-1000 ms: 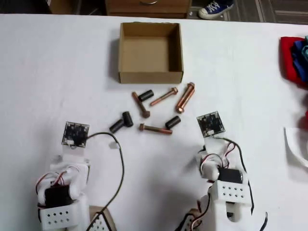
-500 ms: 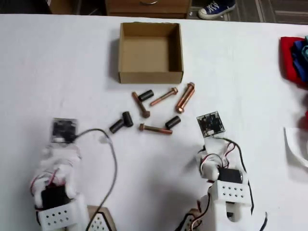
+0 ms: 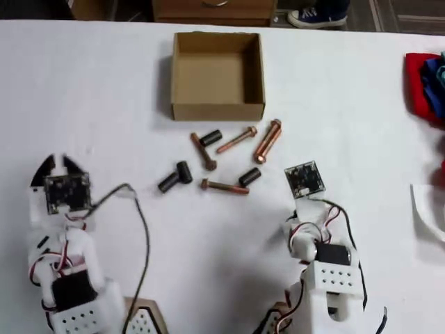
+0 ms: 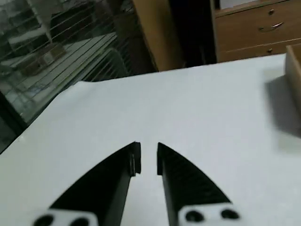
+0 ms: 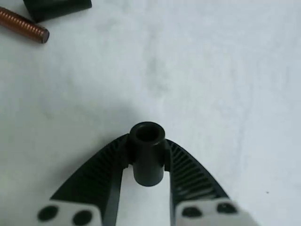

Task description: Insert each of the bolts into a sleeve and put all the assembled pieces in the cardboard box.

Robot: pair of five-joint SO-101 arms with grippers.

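I log the right gripper point(image 5: 146, 143) clamped on one black sleeve point(image 5: 147, 165). Left gripper point(image 4: 148, 157): fingers narrowly apart, over the table point(image 4: 211, 108).

On my feed the cardboard box point(image 3: 217, 111) sits open side up, far middle of the table. Five copper bolts lie flat just in front of it: two bolts side by side, slim bolt point(image 3: 236, 139), left bolt point(image 3: 204, 152), near bolt point(image 3: 224, 186). One black sleeve point(image 3: 211, 138) lies against the left bolt and a second sleeve point(image 3: 250, 177) by the near bolt's tip. The black clump point(image 3: 175, 177) could be one sleeve or two. The held sleeve point(image 5: 147, 162) stands upright, pinched in my right gripper point(image 5: 146, 141).
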